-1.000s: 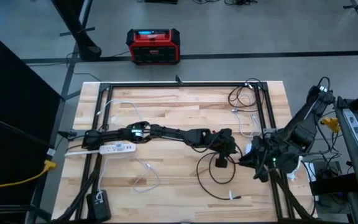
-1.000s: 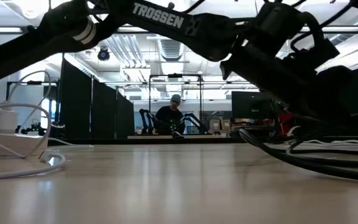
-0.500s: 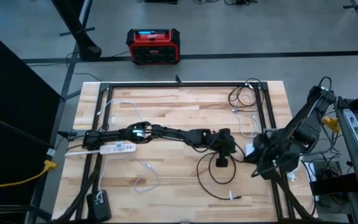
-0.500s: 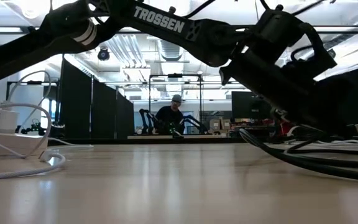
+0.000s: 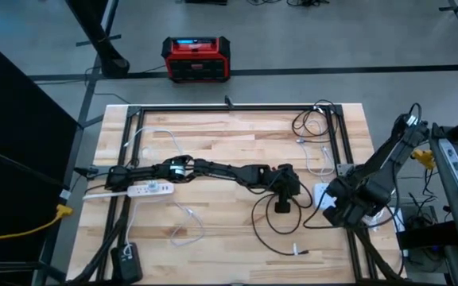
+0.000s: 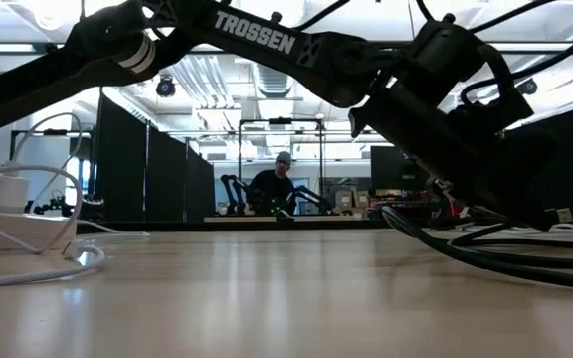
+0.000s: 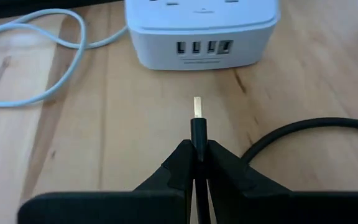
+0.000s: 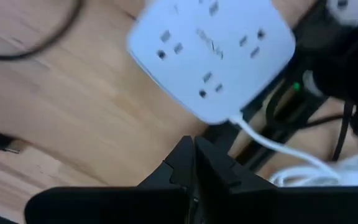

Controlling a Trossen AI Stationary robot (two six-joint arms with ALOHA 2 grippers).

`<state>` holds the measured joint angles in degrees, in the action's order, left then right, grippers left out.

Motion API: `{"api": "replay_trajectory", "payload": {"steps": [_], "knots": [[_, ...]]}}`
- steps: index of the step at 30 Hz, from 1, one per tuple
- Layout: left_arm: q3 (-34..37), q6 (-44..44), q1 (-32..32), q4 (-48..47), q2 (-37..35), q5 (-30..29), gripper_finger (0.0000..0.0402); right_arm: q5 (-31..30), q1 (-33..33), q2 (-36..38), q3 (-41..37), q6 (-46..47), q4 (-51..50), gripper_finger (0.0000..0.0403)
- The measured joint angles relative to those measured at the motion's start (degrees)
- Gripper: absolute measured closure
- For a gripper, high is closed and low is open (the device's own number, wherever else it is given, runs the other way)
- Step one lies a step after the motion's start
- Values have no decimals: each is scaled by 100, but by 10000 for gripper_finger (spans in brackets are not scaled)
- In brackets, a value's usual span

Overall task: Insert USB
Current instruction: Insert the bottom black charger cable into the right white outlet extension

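Observation:
My left gripper [image 7: 197, 149] reaches across to the table's middle [image 5: 290, 191] and is shut on a black USB plug [image 7: 197, 121]. The plug's metal tip points at the USB ports [image 7: 204, 46] in the end of a white power strip [image 7: 202, 25], a short gap away. That strip [image 5: 322, 193] lies flat on the table at the right. My right gripper [image 5: 334, 210] points down, shut [image 8: 194, 152], by the strip's cord end [image 8: 219, 115], where a white cord [image 8: 272, 146] leaves it. My left gripper pinches the plug's black body [image 7: 198, 138] between its two fingers, which lie along the plug. The fingers come slanting down from the table's left. The metal tip [image 7: 197, 106] sticks out ahead of them, clear of the table. My right gripper does not touch the strip.
The plug's black cable [image 5: 277, 226] loops over the near middle of the table. A second white power strip [image 5: 149, 189] with a white cord lies at the left. More cables [image 5: 312, 123] lie far right. A black frame [image 5: 344, 151] runs round the table.
My right gripper has sunk toward the table by the white power strip and tipped over until it points down. My left gripper has stayed where it was with the plug.

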<state>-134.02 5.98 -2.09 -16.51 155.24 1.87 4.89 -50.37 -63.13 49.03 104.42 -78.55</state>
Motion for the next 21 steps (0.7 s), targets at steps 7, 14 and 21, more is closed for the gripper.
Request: {"api": "replay_trajectory", "payload": {"steps": [7,14,21], "knots": [[0,13,0,4,0,5,380,507,0,28,-523,301,-42,403],[0,16,0,17,0,18,380,543,0,7,-797,432,69,403],[0,59,0,-75,0,22,380,445,27,-243,-804,577,71,403]]}}
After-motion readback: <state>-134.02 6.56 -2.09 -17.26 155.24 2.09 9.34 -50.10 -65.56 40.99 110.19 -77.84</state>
